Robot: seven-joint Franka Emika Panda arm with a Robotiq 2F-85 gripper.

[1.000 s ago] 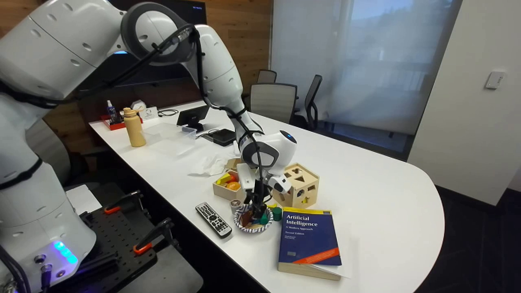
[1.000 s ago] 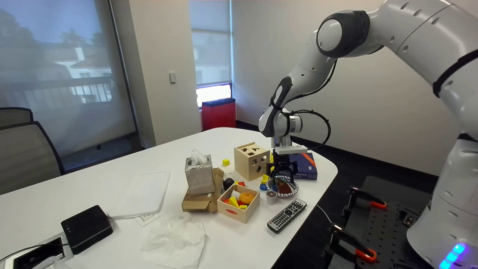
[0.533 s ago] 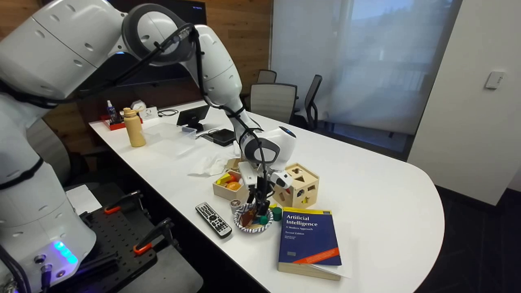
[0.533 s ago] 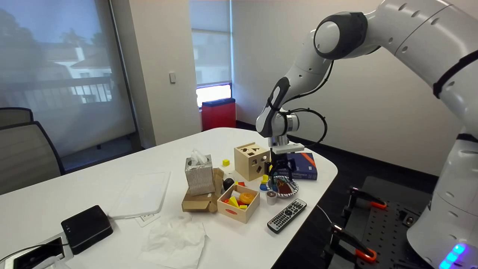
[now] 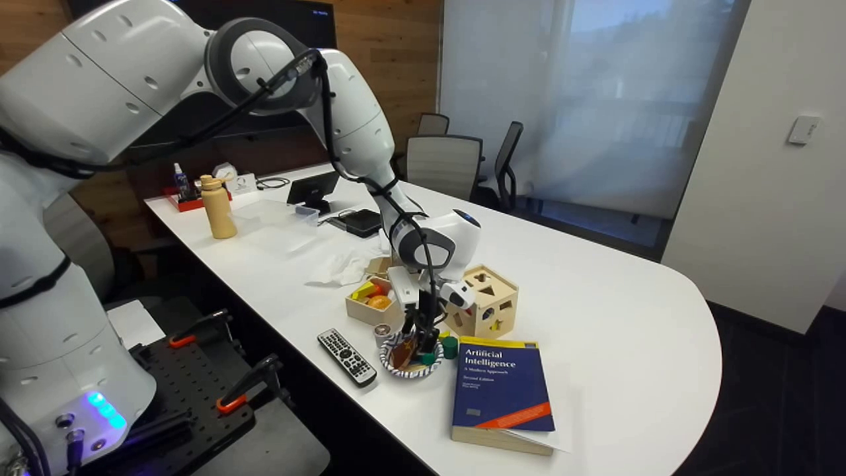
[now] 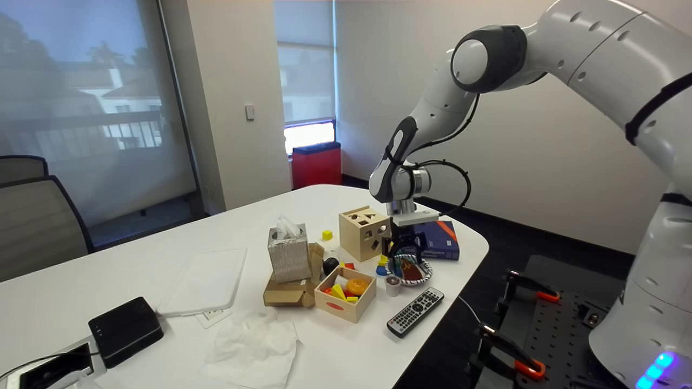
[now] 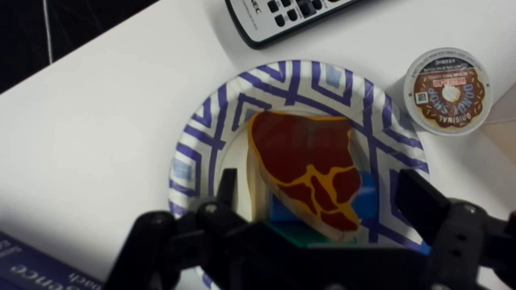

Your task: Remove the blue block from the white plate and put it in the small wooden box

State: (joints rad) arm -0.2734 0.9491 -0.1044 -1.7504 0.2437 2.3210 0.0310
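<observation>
Overhead, my gripper (image 7: 320,189): points down at the white plate (image 7: 183,171) in both exterior views, its fingers (image 7: 228,187) spread wide apart, at 9 and 3 o'clock over the plate in my wrist feed; whether the tips touch anything, I cannot tell.
Blue block (image 7: 367,197): lies on the plate, partly covered by a toy steak (image 7: 302,157), blue showing at the steak's 4 and 7 o'clock; one piece or two, I cannot tell.
Green piece (image 7: 292,233): peeks out at the steak's 6 o'clock.
Donut Shop pod (image 7: 448,92): just beside the plate's blue-violet printed rim at 2 o'clock in my wrist feed.
Remote (image 7: 266,24): lies on the white table (image 5: 595,311) at the plate's 12 o'clock there.
Small wooden box (image 6: 348,312): sits at the plate's 8 o'clock in an exterior view, an orange disc (image 6: 357,286) and yellow pieces (image 6: 338,292) inside.
Wooden cube (image 6: 351,237): stands at the plate's 10 o'clock in an exterior view, cut-out shapes on its faces.
Blue book (image 5: 499,396): "Artificial Intelligence" on its cover, at the plate's 4 o'clock in an exterior view.
</observation>
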